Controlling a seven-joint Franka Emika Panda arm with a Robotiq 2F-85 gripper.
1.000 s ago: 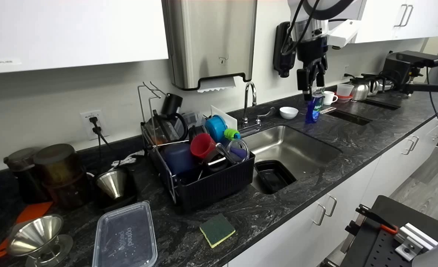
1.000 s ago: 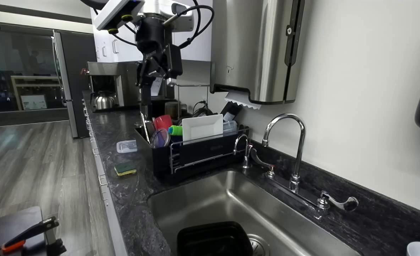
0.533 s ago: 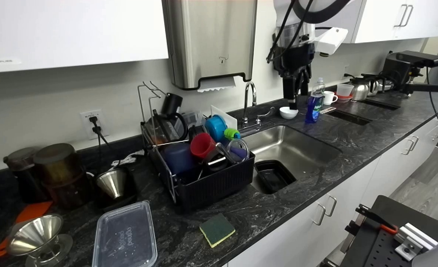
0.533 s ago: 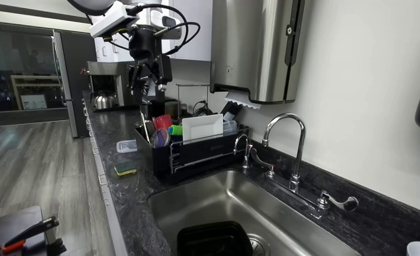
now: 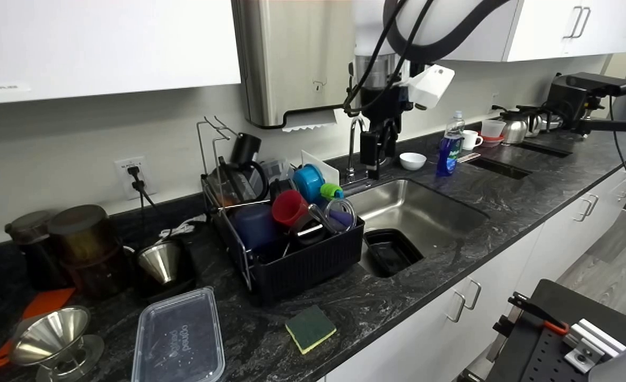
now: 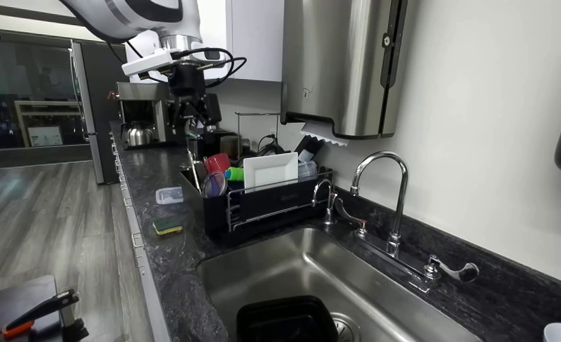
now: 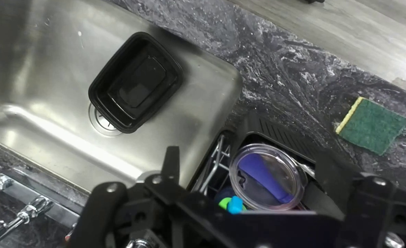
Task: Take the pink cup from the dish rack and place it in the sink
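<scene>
The pink cup (image 5: 290, 208) lies tilted among other dishes in the black dish rack (image 5: 313, 268). The cup (image 6: 217, 163) and rack (image 6: 285, 202) show in both exterior views. In the wrist view the rack's slotted wall (image 7: 282, 132) shows, and the cup is mostly or fully hidden behind my gripper. The steel sink (image 5: 435, 212) is beside the rack; it fills much of the wrist view (image 7: 210, 100). My gripper (image 5: 379, 156) is open, empty and pointing down, above the rack and sink edge, apart from the cup. Its fingers stand wide apart in the wrist view (image 7: 171, 163).
A clear lid (image 7: 266, 177), a green item (image 5: 331, 191) and a blue dish (image 5: 308, 183) crowd the cup. A black tray (image 7: 137, 82) lies in the sink. The faucet (image 6: 399, 199) and paper towel dispenser (image 5: 302, 58) stand behind. A sponge (image 5: 311, 329) lies in front of the rack.
My gripper has moved left and down toward the rack in an exterior view, away from the soap bottle and past the white bowl. The cup, rack and other dishes have not moved.
</scene>
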